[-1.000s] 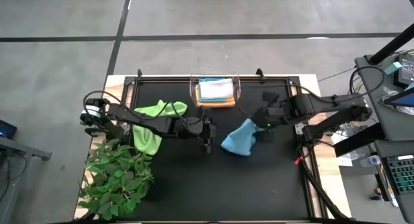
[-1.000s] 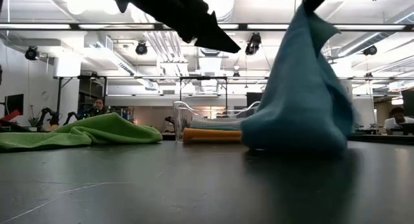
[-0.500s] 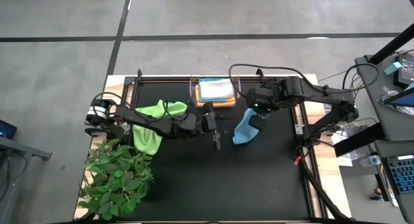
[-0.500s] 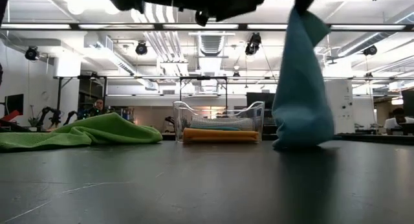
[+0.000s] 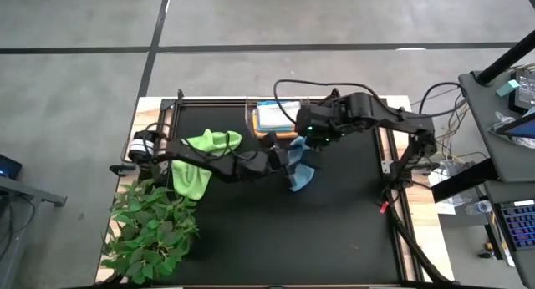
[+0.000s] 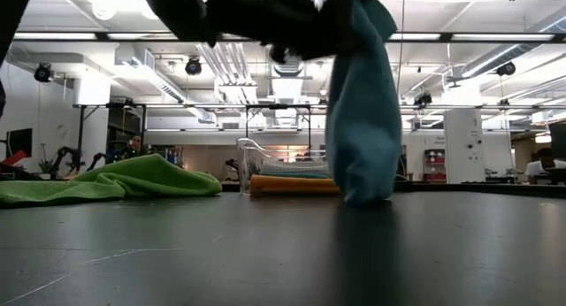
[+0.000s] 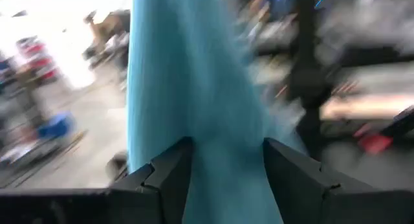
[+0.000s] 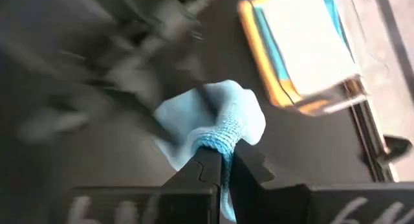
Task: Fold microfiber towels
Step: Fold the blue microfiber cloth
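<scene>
High view shows the work is only partly done. Three cloths already lie folded in a stack inside the clear bin (image 5: 278,118) at the far edge of the table (image 5: 334,230): a pale grey-white cloth (image 5: 277,115) on top, a teal one under it and a yellow-orange cloth (image 6: 294,186) at the bottom, as the low view shows it. The lime green cloth (image 5: 201,159) lies crumpled and unfolded on the left part of the table, near the plant (image 5: 150,226). So, in my judgement, two cloths are left to fold.

The light blue cloth (image 5: 297,165) is the one in work now. The right gripper (image 5: 311,135) is closed on its upper corner and holds it up near the middle of the table, just in front of the bin. In the low view the cloth hangs down as a narrow column, so its long axis is almost upright; the pinched corner points up and the lower end touches the table or is very near to it.

The left gripper (image 7: 226,160) has its fingers spread apart, one on each side of the hanging cloth. It does not pinch it yet. I think it prepares to take the free edge.
</scene>
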Robot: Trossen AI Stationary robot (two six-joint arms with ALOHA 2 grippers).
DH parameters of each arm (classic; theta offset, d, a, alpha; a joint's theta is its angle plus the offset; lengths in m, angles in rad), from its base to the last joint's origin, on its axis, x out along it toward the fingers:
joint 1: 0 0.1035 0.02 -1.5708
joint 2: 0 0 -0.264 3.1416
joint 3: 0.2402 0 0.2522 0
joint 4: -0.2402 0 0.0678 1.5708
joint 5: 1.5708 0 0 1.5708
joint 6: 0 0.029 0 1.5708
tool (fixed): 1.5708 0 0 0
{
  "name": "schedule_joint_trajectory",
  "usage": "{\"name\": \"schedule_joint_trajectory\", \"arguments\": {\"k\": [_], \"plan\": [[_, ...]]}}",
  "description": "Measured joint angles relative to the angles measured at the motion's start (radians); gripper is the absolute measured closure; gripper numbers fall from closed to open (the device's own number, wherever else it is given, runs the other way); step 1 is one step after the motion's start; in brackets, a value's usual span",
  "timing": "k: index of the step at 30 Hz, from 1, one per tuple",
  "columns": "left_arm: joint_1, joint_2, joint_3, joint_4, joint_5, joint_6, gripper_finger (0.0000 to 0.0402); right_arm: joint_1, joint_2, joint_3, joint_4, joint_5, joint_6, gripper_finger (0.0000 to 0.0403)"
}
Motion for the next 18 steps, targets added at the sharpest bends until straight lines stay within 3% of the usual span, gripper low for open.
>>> {"name": "schedule_joint_trajectory", "arguments": {"k": [4, 7, 12, 18], "plan": [[0.002, -0.002, -0.006, -0.173, -0.160, -0.019, 0.0226, 0.000, 0.022, 0.081, -0.025, -0.033, 0.001, 0.0394], [0.001, -0.036, -0.012, -0.297, -0.203, -0.020, 0.0226, 0.000, 0.017, 0.102, -0.024, -0.050, 0.003, 0.0394], [-0.002, -0.112, -0.016, -0.363, -0.391, -0.011, 0.0226, 0.000, 0.002, 0.098, -0.025, -0.146, 0.044, 0.0394], [-0.001, -0.220, -0.021, -0.369, -0.424, 0.037, 0.0226, 0.005, 0.005, 0.032, -0.024, -0.252, 0.065, 0.0394]]}}
